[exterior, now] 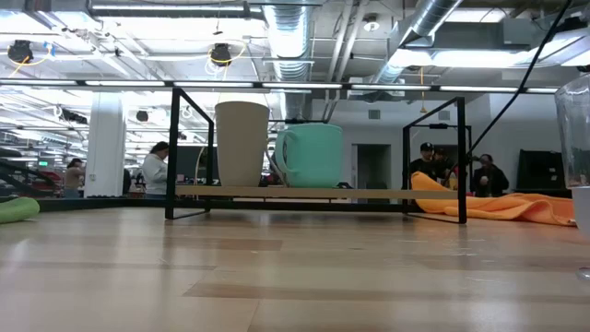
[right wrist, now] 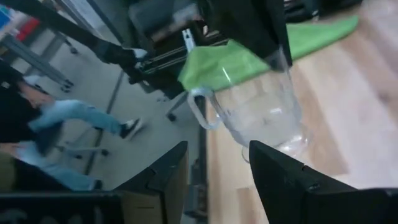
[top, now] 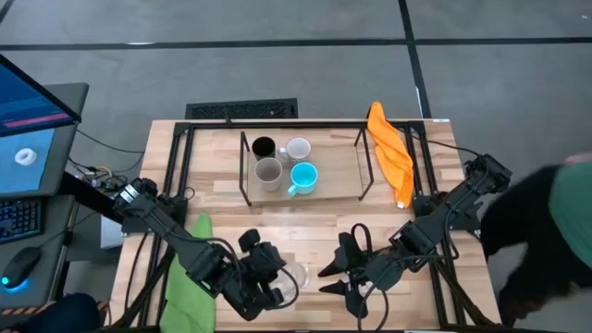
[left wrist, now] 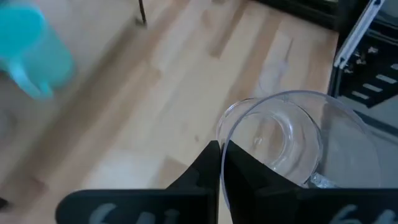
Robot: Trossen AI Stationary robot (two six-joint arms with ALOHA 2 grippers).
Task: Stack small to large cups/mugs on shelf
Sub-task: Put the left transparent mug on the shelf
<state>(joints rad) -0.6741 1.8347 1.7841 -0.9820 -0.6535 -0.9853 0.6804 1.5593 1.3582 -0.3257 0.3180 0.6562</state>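
- Left gripper pinches the glass by its rim, near edge of the table, well short of the shelf.
- Right gripper waits wide beside it.
- Keep the glass upright; clear the blue mug.

The left arm reaches in from the counter's left edge, its hand well above the table at the front — fingers pinched together on the rim of a clear glass. The right arm angles in from the right side; its hand sits close opposite, fingers spread apart.
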